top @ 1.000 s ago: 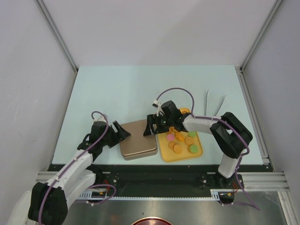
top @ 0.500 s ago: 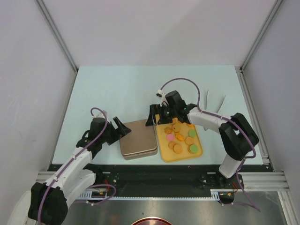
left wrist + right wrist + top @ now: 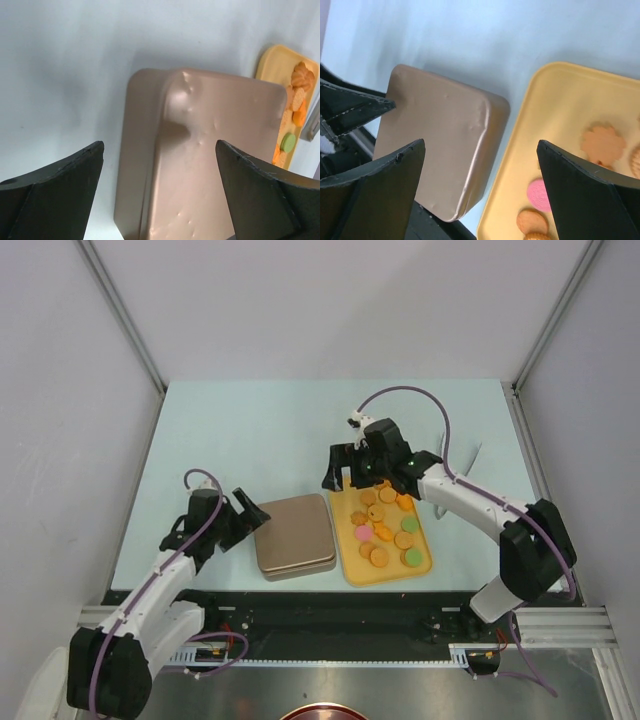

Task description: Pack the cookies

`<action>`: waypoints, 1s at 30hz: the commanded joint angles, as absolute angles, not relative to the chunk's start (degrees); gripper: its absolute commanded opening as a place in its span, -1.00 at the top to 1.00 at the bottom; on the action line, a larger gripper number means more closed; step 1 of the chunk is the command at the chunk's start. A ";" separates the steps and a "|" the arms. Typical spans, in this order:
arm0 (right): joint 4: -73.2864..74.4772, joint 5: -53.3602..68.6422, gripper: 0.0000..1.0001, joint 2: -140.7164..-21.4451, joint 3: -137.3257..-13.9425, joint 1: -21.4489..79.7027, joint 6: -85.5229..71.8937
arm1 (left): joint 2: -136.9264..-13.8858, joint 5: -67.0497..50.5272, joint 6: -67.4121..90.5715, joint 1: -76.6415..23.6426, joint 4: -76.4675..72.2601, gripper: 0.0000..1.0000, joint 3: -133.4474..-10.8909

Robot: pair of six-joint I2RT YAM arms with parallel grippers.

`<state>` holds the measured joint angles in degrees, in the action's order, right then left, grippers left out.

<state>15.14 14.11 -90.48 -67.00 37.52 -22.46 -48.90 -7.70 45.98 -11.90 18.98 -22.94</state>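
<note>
Several cookies [image 3: 383,528], mostly orange-tan with a pink one [image 3: 364,533] and two green ones [image 3: 409,524], lie on a yellow tray [image 3: 352,570]. They also show in the right wrist view [image 3: 602,145] and at the edge of the left wrist view [image 3: 298,95]. My right gripper [image 3: 345,478] is open and empty above the tray's far left corner [image 3: 481,144]. My left gripper [image 3: 252,510] is open and empty just left of a brown tin [image 3: 295,535], aimed at it [image 3: 157,145].
The brown rounded-square tin [image 3: 210,160] sits just left of the yellow tray [image 3: 560,110], with a narrow gap between them; its smooth top faces up. A pair of metal tongs lies at the back right, partly behind my right arm.
My right gripper has lifted and drawn back from the gap between tin and tray to the tray's far corner. My left gripper has backed slightly left, off the tin.
</note>
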 commanded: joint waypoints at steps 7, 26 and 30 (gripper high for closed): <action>18.45 -21.89 -0.80 -78.68 -65.57 48.56 -17.42 | -49.57 -5.19 45.35 -5.37 21.36 -0.96 -26.89; 16.52 -13.01 1.00 -68.73 -45.09 63.54 -19.33 | -72.49 -18.54 34.72 -0.18 20.48 -0.13 -49.74; 15.30 -12.92 1.00 -70.05 -44.12 65.74 -21.00 | -81.01 -22.23 31.21 -0.61 19.60 0.35 -53.69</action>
<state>19.09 -12.75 -69.87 -44.25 64.12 -19.18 -75.59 -16.25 36.71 -0.56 20.71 -49.50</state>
